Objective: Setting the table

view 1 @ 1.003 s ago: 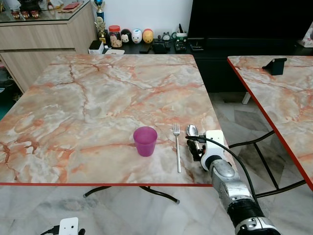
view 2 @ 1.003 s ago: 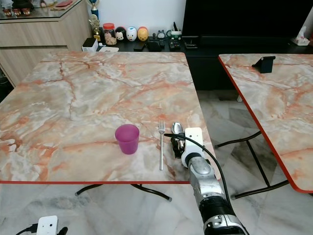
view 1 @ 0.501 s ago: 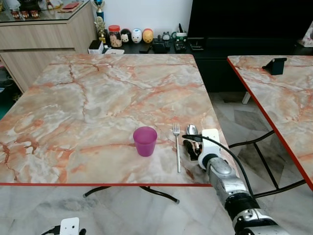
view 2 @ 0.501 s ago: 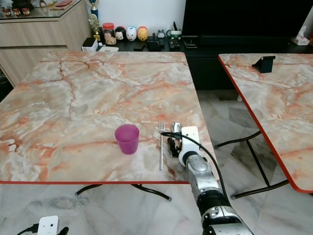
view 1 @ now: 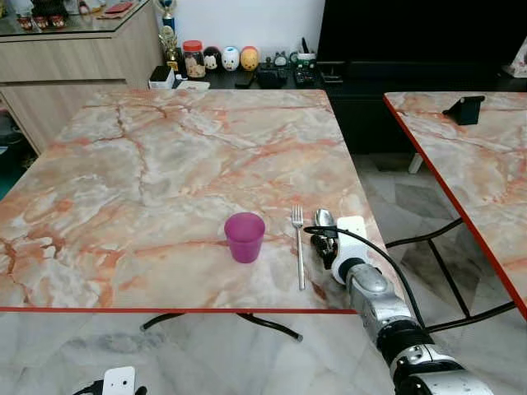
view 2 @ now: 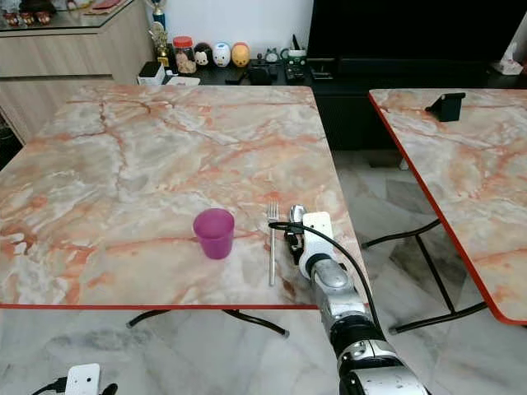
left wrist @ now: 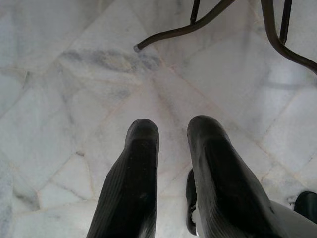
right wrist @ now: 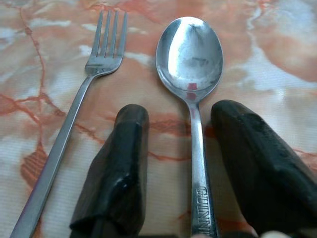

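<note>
Since a second ago my right gripper (right wrist: 181, 183) edges forward, fingers parted astride the shiny steel spoon (right wrist: 192, 84) beside the steel fork (right wrist: 74, 119). Placing cutlery; next, withdraw clear.

A purple plastic cup (view 1: 244, 236), silver metal fork (view 1: 298, 247) and shiny silver spoon (right wrist: 190, 64) are set on a red-edged, pink-and-grey veined marble table (view 1: 165, 164).

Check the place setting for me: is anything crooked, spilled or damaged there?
Nothing stands out. The purple cup stands upright, the fork and spoon lie side by side, roughly parallel, near the table edge. The right gripper is open, its fingers straddling the spoon handle.
</note>
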Available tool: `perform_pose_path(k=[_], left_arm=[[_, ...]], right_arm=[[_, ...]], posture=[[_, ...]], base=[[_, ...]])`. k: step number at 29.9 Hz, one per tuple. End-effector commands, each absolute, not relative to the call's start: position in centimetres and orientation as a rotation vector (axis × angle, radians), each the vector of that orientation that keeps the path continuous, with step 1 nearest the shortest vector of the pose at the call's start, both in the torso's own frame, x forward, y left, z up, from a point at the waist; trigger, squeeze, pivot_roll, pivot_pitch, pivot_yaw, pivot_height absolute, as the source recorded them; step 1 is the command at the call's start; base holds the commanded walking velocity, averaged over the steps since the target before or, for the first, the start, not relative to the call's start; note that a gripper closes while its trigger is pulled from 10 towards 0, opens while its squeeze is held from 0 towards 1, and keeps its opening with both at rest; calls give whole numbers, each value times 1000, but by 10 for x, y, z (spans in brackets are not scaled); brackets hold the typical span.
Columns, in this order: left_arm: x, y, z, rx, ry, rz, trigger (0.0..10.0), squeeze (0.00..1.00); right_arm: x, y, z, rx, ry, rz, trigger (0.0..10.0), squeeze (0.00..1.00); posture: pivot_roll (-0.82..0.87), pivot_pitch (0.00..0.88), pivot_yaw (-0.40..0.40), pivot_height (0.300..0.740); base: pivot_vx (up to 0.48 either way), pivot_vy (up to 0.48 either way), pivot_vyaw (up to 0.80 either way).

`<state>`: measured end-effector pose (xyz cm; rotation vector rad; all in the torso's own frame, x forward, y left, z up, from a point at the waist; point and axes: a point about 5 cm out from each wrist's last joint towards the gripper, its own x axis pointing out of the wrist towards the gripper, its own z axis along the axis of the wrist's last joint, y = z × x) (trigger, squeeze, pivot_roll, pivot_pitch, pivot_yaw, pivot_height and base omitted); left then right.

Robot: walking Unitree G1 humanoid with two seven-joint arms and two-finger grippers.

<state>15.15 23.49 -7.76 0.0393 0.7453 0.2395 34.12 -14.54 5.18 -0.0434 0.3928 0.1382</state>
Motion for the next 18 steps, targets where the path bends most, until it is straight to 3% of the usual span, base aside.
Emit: perform_pose_path(k=[1, 18], left_arm=[[144, 234, -81, 46, 779, 225, 10000, 0], [145, 235, -81, 45, 780, 214, 10000, 0]], right_arm=[[342, -149, 51, -50, 402, 126, 0, 0], [341, -154, 50, -50, 398, 95, 0, 0]], posture=[[55, 0, 2, 740], [61, 0, 4, 740]], base=[[0, 0, 0], [0, 0, 0]])
